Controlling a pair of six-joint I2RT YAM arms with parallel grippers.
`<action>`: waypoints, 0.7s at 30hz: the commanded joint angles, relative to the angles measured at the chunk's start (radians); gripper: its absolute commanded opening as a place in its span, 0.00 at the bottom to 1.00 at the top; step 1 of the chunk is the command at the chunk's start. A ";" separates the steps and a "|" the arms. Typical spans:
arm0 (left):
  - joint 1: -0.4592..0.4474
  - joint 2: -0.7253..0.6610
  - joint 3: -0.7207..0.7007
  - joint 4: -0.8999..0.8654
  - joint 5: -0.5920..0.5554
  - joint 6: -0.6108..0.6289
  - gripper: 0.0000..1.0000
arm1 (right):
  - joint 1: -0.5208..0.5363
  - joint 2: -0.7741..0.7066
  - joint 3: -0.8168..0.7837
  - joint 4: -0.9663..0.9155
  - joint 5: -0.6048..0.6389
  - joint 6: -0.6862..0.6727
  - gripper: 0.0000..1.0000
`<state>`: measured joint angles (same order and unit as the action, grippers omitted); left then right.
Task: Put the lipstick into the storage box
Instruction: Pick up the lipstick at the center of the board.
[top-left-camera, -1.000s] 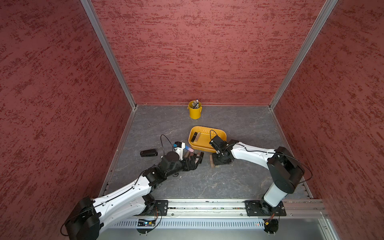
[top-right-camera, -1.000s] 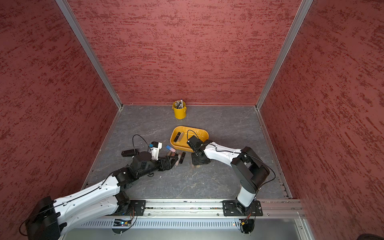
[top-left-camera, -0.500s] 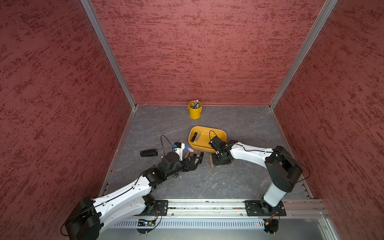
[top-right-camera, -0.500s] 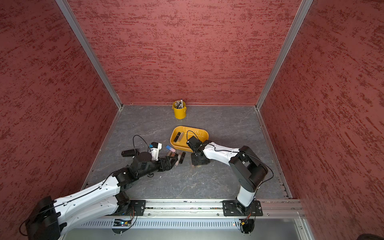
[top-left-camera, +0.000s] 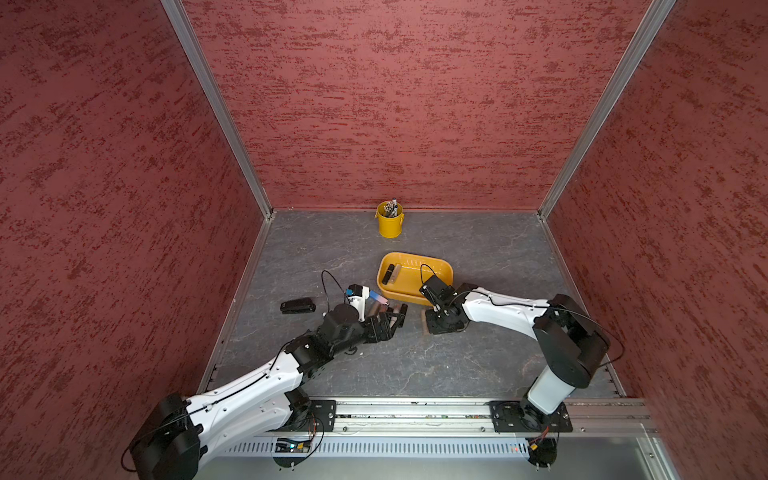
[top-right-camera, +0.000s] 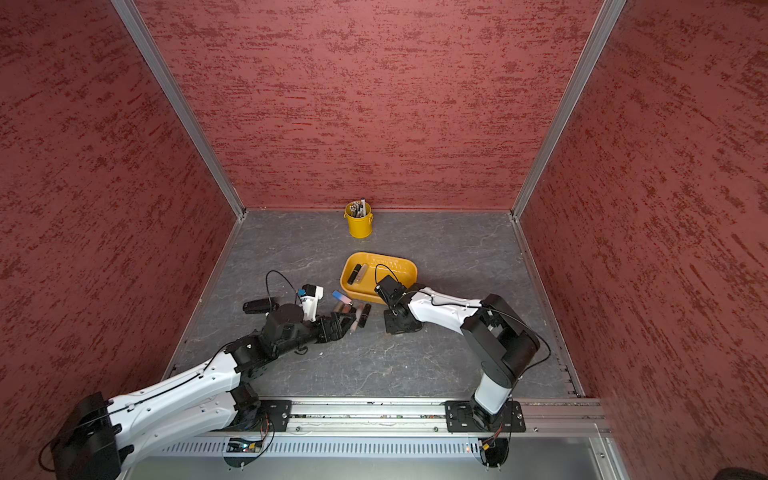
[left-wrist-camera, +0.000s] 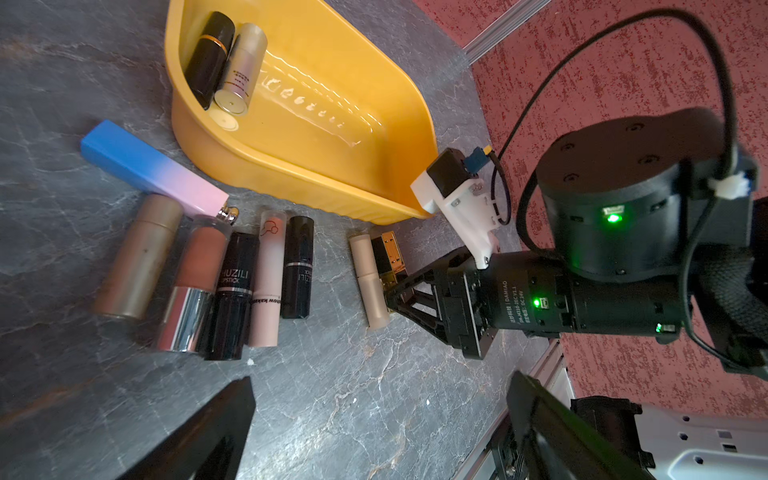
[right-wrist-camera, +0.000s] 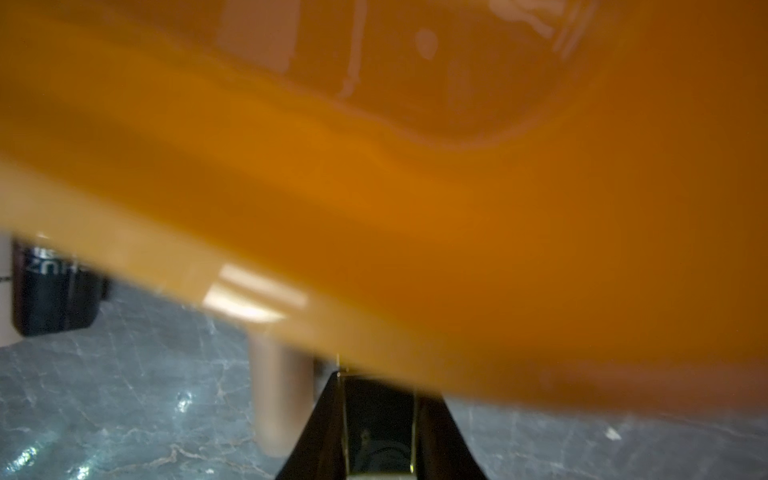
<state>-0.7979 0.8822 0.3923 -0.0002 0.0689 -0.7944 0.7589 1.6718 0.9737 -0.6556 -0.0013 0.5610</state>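
Observation:
The storage box (top-left-camera: 415, 259) (top-right-camera: 380, 257) is a shallow yellow-orange tray mid-floor, holding a black lipstick (left-wrist-camera: 210, 58) and a silver tube (left-wrist-camera: 243, 68). My right gripper (top-left-camera: 430, 322) (left-wrist-camera: 390, 286) lies low at the box's near side, shut on a black-and-gold square lipstick (left-wrist-camera: 388, 255) that rests on the floor. A beige tube (left-wrist-camera: 368, 282) lies right beside it. In the right wrist view the box wall (right-wrist-camera: 374, 208) fills most of the frame above the right gripper (right-wrist-camera: 378, 386). My left gripper (top-left-camera: 395, 318) (left-wrist-camera: 382, 386) hangs open and empty near a row of several lipsticks (left-wrist-camera: 232, 291).
A blue-to-pink box (left-wrist-camera: 149, 168) lies against the storage box's outer wall beside the row. A yellow bucket (top-left-camera: 390, 220) with pens stands at the back wall. A black case (top-left-camera: 297, 307) lies near the left wall. Red walls close three sides.
The right gripper's jaws have closed onto the black-and-gold lipstick. Both arms have stayed almost where they were.

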 joint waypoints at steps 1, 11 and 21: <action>-0.003 -0.006 -0.013 0.010 -0.010 0.005 1.00 | 0.010 -0.079 -0.032 0.018 -0.020 0.014 0.17; -0.004 0.011 -0.013 0.042 0.006 0.006 1.00 | 0.009 -0.183 -0.087 0.070 -0.092 0.030 0.16; 0.014 -0.002 -0.030 0.110 0.043 -0.004 1.00 | 0.008 -0.240 -0.077 0.176 -0.247 0.039 0.16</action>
<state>-0.7925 0.8898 0.3752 0.0620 0.0910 -0.7963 0.7616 1.4822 0.8906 -0.5491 -0.1738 0.5915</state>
